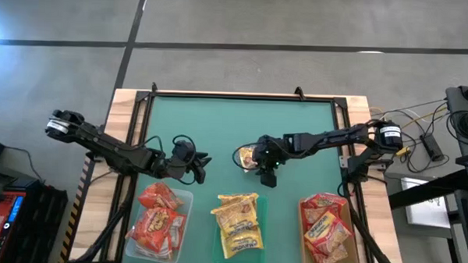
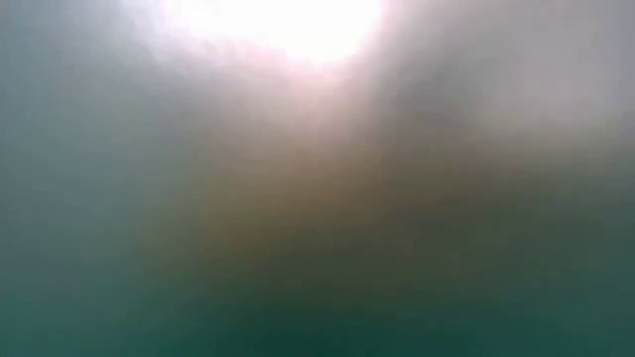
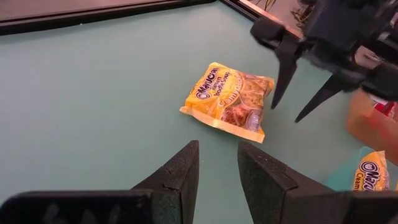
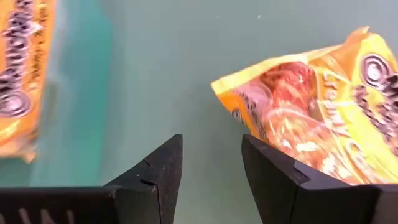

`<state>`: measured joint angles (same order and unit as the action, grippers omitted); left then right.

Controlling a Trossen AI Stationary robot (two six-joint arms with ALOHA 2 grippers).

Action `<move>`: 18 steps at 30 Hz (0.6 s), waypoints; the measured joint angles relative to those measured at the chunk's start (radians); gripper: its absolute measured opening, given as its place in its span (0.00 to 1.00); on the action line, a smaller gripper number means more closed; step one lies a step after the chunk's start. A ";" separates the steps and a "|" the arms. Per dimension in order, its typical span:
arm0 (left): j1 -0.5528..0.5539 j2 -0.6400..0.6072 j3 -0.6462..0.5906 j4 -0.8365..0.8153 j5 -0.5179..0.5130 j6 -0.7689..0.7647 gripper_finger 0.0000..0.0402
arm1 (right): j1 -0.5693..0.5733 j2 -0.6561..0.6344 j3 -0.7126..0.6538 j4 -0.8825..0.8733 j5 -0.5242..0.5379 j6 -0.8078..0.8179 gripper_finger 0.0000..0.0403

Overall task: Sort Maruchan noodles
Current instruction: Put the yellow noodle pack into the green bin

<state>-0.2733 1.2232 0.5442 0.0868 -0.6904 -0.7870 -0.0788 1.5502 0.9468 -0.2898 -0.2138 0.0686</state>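
**Mia:** Where is the last loose noodle pack?

**Sam:** The yellow packet (image 1: 247,157) lies flat on the green desk (image 1: 219,123), out in the open. It sits just beside the right gripper (image 1: 267,176), which hangs a little above it. No other pack touches it.

**Mia:** Is the right gripper holding it?

**Sam:** No. Its two fingers (image 4: 158,171) stand partly apart with only bare desk between them. The corner of the pack is just to one side of them.

**Mia:** So what should it do?

**Sam:** I think it should slide over until the pack's edge is between the fingers, go down, then pinch the crinkly edge. A flat pack is hard to grab from the middle. It could slip away if one finger pushes it first.

**Mia:** Where does it go after?

**Sam:** The middle tray (image 1: 258,226), close below the right gripper, already has yellow packs (image 1: 239,221). The red ones (image 1: 159,216) are in the left and right trays.

**Mia:** And the left gripper?

**Sam:** It waits near the pack, on the far side from the right gripper, fingers a bit apart, holding nothing.
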 joint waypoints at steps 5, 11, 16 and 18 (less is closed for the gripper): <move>0.000 0.001 0.000 0.003 0.001 -0.007 0.23 | 0.000 -0.005 0.090 -0.182 0.006 -0.035 0.39; 0.000 0.028 0.000 0.055 0.001 0.009 0.23 | 0.000 0.011 0.057 -0.089 0.007 -0.035 0.39; 0.000 0.053 0.000 0.060 0.003 0.002 0.23 | 0.000 0.021 -0.003 0.037 0.005 -0.023 0.39; 0.000 0.058 0.000 0.077 0.012 -0.006 0.23 | 0.000 0.022 -0.030 0.064 0.005 -0.007 0.39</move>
<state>-0.2731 1.2810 0.5442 0.1636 -0.6781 -0.7927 -0.0788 1.5721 0.9163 -0.2256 -0.2090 0.0618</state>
